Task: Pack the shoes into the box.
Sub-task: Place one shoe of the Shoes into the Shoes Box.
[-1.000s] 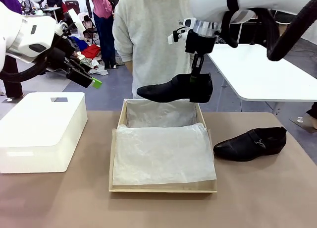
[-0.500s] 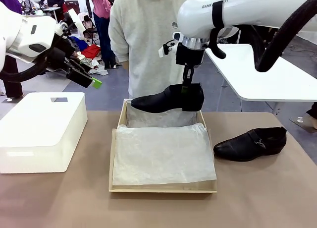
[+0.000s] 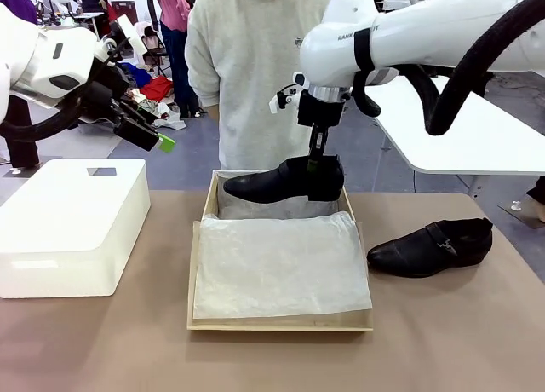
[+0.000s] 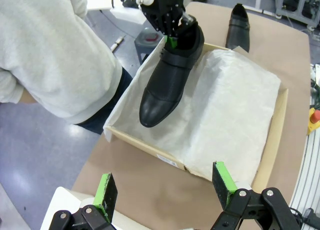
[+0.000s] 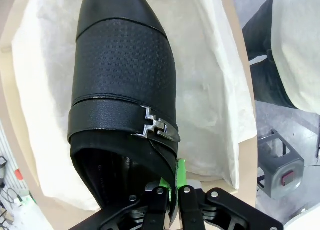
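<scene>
My right gripper (image 3: 316, 159) is shut on the heel rim of one glossy black shoe (image 3: 281, 181) and holds it level, toe to the left, just above the far end of the box (image 3: 207, 211). The tan box lies open and is lined with white tissue paper (image 3: 281, 264). The other shoe (image 3: 430, 247) lies on the table to the right of the box. In the right wrist view the held shoe (image 5: 125, 80) hangs over the tissue with its buckle showing, pinched by my right gripper (image 5: 175, 190). My left gripper (image 3: 157, 138) hovers open, high at the left; in its own view (image 4: 165, 185) it looks down on the held shoe (image 4: 172, 75).
A person in a light grey sweatshirt (image 3: 255, 68) stands right behind the box at the far edge. A large white foam box (image 3: 72, 221) sits on the table's left. A white table (image 3: 460, 128) stands behind on the right. Bare brown tabletop (image 3: 272, 362) lies in front.
My right gripper has carried the shoe leftward and down, from above the box's far right corner to just over its far end. The left arm has stayed still.
</scene>
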`<state>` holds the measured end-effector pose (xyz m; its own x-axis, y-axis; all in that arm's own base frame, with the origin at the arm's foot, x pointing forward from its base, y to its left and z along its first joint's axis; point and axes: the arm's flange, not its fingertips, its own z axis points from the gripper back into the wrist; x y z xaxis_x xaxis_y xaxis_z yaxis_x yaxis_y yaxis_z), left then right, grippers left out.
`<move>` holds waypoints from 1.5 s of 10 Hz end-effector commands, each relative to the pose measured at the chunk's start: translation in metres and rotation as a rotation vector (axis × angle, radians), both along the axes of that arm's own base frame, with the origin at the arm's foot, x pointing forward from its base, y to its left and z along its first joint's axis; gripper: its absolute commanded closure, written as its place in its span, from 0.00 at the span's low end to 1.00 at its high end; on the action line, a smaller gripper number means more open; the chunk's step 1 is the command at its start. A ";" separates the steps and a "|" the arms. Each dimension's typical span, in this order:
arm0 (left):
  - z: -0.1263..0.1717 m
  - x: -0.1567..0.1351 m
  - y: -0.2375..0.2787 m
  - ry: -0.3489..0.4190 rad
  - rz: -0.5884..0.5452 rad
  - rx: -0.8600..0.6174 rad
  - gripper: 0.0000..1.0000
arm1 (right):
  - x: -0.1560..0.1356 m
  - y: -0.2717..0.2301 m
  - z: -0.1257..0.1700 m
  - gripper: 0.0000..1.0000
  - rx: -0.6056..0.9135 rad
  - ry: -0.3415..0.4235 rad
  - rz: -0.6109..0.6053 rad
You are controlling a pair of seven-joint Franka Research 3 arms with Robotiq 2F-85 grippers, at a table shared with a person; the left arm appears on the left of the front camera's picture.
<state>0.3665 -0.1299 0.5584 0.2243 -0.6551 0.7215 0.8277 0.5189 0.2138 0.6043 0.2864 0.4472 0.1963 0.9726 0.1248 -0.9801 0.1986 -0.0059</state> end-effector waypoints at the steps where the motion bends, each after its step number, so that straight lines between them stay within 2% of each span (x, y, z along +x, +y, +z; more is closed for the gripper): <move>1: 0.000 0.001 0.001 0.003 -0.005 -0.011 0.00 | 0.001 0.001 -0.013 1.00 -0.028 -0.034 -0.004; 6: 0.000 0.001 0.001 0.003 -0.005 -0.011 0.00 | 0.009 0.009 -0.042 1.00 -0.013 -0.005 -0.008; 8: 0.000 0.001 0.001 0.003 -0.005 -0.011 0.00 | 0.012 0.012 -0.044 1.00 0.025 0.035 -0.034; 14: 0.000 0.001 0.001 0.003 -0.005 -0.011 0.00 | 0.016 0.016 -0.052 1.00 0.012 0.052 -0.053; 15: 0.000 0.001 0.001 0.003 -0.005 -0.011 0.00 | 0.017 0.015 -0.054 0.85 0.006 0.063 -0.050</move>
